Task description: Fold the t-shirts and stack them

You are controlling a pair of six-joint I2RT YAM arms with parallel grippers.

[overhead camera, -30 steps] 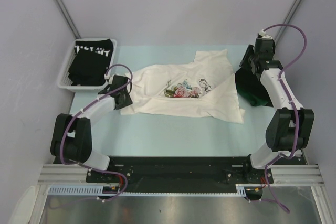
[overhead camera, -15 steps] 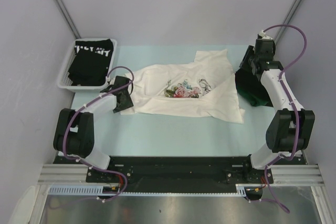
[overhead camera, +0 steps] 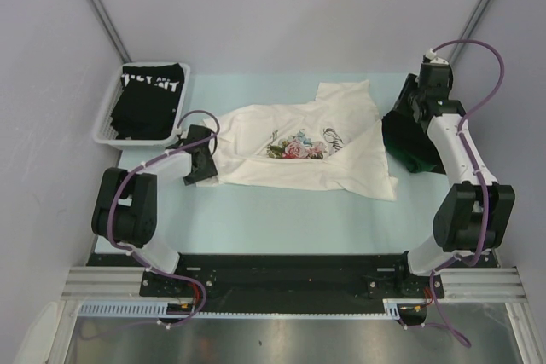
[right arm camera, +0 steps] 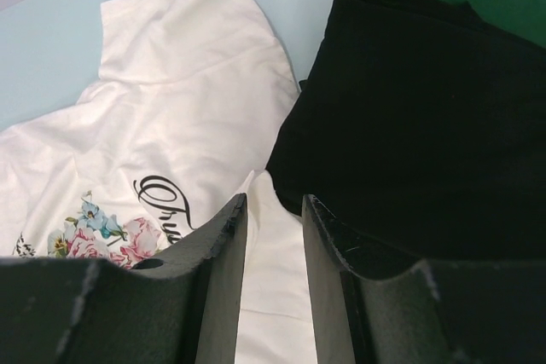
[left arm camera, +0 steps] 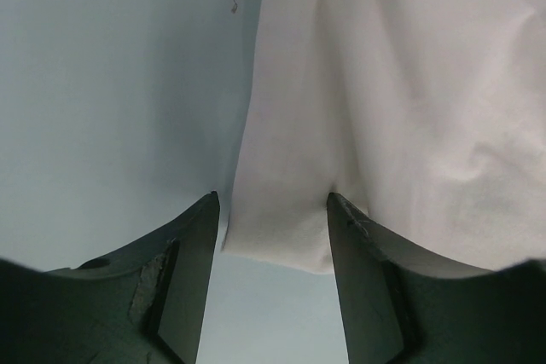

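The white floral t-shirt [overhead camera: 299,147] lies spread but rumpled. At its left edge the left gripper [left arm camera: 271,210] sits low with its fingers parted, the hem corner loose between them. At its right edge the right gripper [right arm camera: 271,210] is also unclosed and empty, beside the black and green t-shirts [right arm camera: 426,125]. Just left of the white shirt, a black lettered t-shirt [overhead camera: 147,104] fills the basket [overhead camera: 102,124].

My left arm bends at the elbow, left gripper [left arm camera: 273,208] held low, jaws apart. My right arm stretches far forward, right gripper [right arm camera: 274,210] narrowly parted.
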